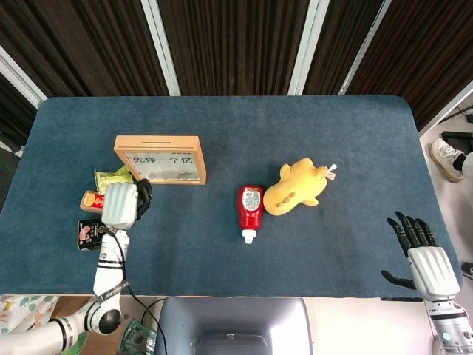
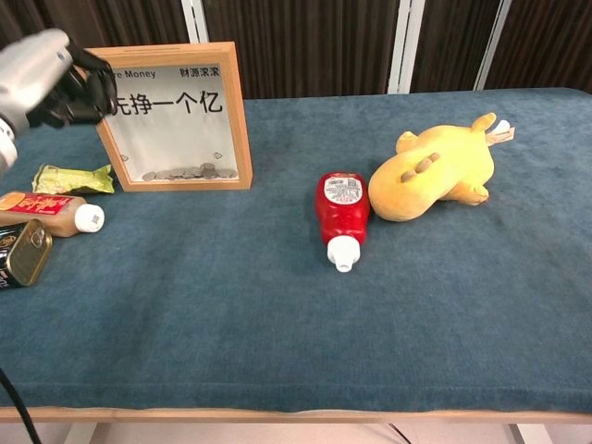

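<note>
**Left hand raised over items at table's left end**

A blue-covered table is seen before dark curtains with pale uprights. At the far left, a green packet is laid flat, with a brown bottle on its side just in front of it and a dark tin nearest the front edge. The left hand is held up in the air above these three; in the head view it is shown covering most of the bottle. Its dark fingers are curled inward and nothing is gripped in them. Just to the right, a wooden frame is stood upright, with coins gathered at the bottom behind its glass. Further right, near the middle, a red sauce bottle is laid with its white cap pointed toward the front edge. A yellow plush toy is laid just beside it, the two close together or barely touching. At the far right, the right hand is held over the table's front corner, well apart from everything, with its fingers spread and nothing held.
</note>
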